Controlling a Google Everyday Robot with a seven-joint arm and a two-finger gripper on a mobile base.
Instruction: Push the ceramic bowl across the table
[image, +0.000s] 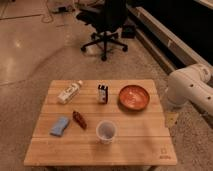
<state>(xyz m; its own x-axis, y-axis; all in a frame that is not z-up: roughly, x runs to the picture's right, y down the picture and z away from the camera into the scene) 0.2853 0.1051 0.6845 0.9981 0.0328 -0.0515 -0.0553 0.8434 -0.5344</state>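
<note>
The bowl sits untouched at the table edge nearest the arm, handy for a push; the gripper, spread wide, is in frame.

Nothing could be read for certain: the table carried a small dark logo mark with a line of tiny lettering under it near its front right corner, but the letters were too small to make out. The white bottle lying near the back left corner had a label with darker print, and the small dark container standing near the middle of the back edge showed a pale label, both illegible. The gripper was in view, at the end of the white arm by the table's right edge.
</note>
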